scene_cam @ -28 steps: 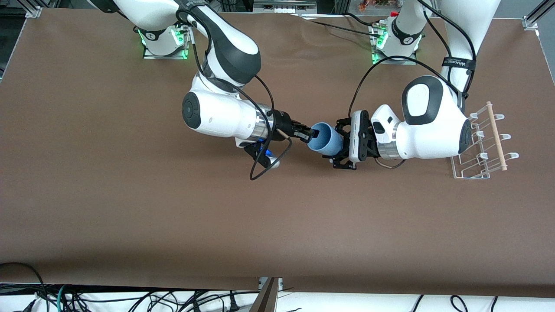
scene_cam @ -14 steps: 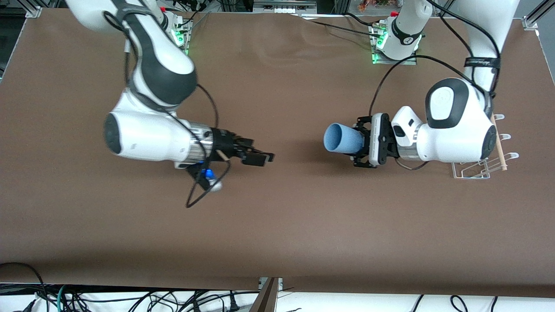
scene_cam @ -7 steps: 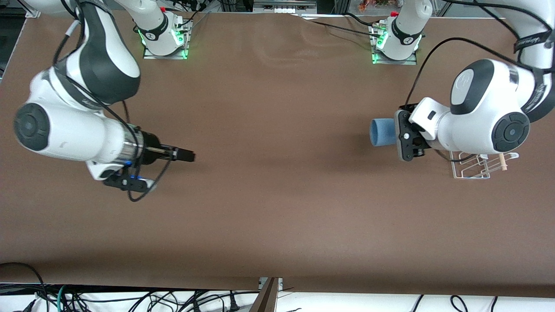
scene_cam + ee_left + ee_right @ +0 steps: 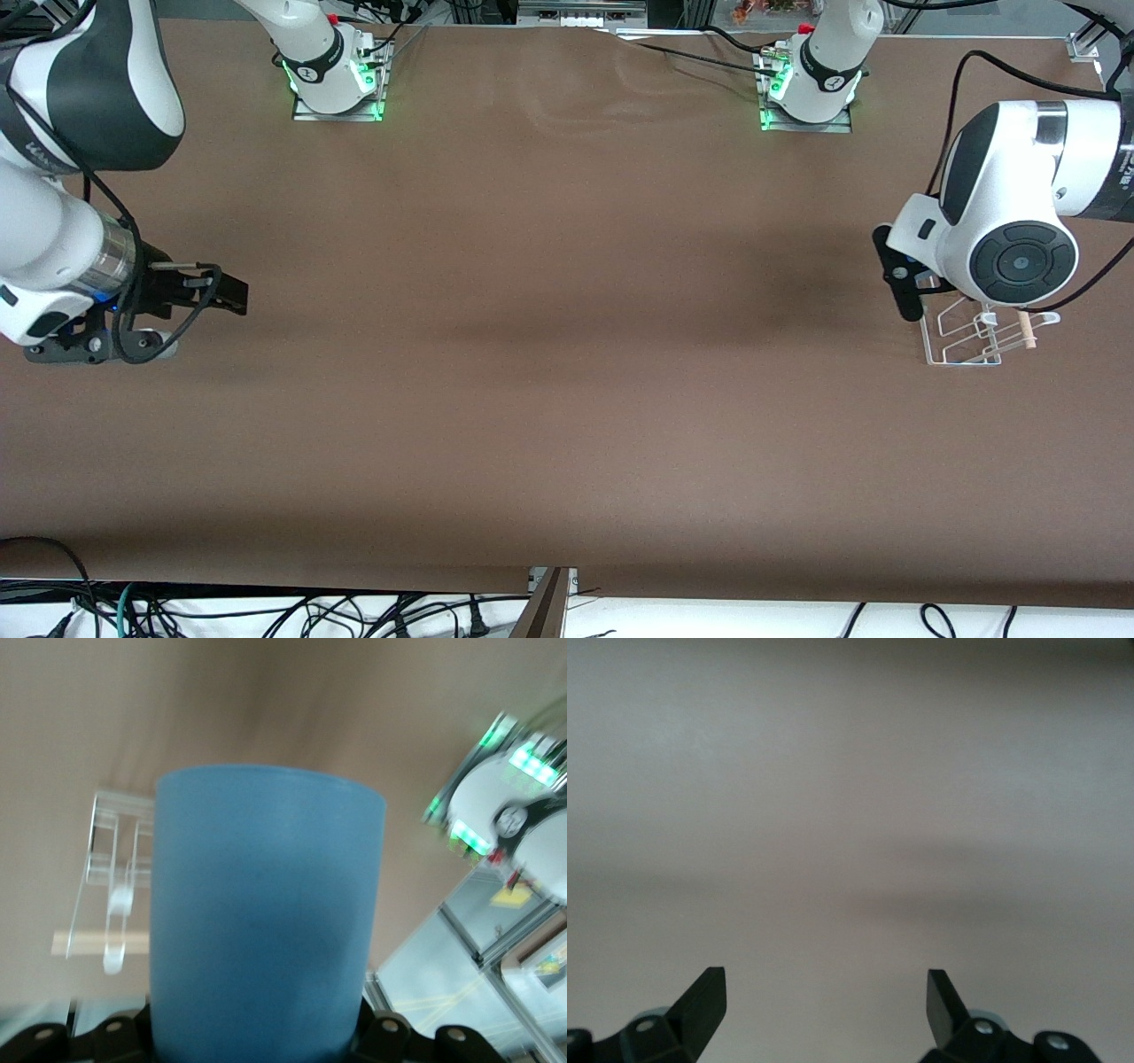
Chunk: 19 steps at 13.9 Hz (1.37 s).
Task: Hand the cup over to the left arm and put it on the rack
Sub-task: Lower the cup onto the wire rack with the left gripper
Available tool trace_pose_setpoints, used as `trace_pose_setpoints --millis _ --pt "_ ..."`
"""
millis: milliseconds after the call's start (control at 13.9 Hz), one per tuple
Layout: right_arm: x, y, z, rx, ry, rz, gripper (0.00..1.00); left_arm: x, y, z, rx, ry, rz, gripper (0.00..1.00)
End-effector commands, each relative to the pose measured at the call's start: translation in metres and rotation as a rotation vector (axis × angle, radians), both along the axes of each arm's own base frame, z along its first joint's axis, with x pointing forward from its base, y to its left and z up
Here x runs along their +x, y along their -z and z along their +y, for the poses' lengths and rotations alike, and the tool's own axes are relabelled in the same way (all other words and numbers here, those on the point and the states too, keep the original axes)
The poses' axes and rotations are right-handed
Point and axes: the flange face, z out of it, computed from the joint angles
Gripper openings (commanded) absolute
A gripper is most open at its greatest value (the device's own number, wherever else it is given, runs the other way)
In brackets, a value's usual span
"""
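The light-blue cup (image 4: pixel 266 912) fills the left wrist view, and my left gripper (image 4: pixel 897 273) is shut on its base. In the front view the cup is hidden under the left arm's wrist. The white wire rack (image 4: pixel 970 341) with its wooden dowel (image 4: pixel 1025 330) stands at the left arm's end of the table, partly covered by that wrist. Past the cup, the left wrist view shows the rack (image 4: pixel 111 855). My right gripper (image 4: pixel 232 299) hangs open over bare table at the right arm's end, with nothing between its fingers (image 4: pixel 704 997).
Both arm bases (image 4: pixel 335 75) (image 4: pixel 808 84) with green lights stand along the table's edge farthest from the front camera. Cables (image 4: pixel 266 611) lie below the nearest edge. Brown table (image 4: pixel 567 310) stretches between the two grippers.
My left arm has swung the cup from mid-table toward the rack and now stands over it. The right arm has drawn back to its end of the table, now open.
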Motion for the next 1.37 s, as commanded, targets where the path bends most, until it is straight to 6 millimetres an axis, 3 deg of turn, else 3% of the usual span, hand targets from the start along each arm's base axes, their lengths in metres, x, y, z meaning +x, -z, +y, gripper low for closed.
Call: trace_pose_setpoints --millis 0,216,359,503,862,1006,1293 --pt "-0.024 -0.029 -0.023 -0.025 0.007 -0.030 1.00 -0.001 -0.016 0.016 0.279 0.020 0.005 0.00" --pt "-0.044 -0.051 -0.054 -0.022 0.061 -0.044 1.00 -0.007 -0.005 0.028 0.495 -0.027 -0.020 0.00" --pt "-0.057 -0.049 -0.076 -0.026 0.103 -0.038 1.00 -0.021 0.036 0.023 0.654 -0.012 -0.028 0.00" --pt "-0.058 -0.044 -0.073 -0.010 0.099 -0.030 1.00 -0.045 0.084 0.022 0.765 0.014 -0.016 0.00" --pt "-0.060 -0.044 -0.061 0.025 0.214 -0.018 1.00 -0.100 0.163 0.023 0.829 0.201 -0.178 0.00" --pt "-0.058 -0.043 -0.049 0.026 0.172 -0.016 1.00 -0.107 0.180 0.035 0.848 0.229 -0.257 0.00" --pt "-0.053 -0.048 -0.046 0.033 0.151 -0.026 1.00 -0.107 0.193 0.059 0.830 0.241 -0.254 0.00"
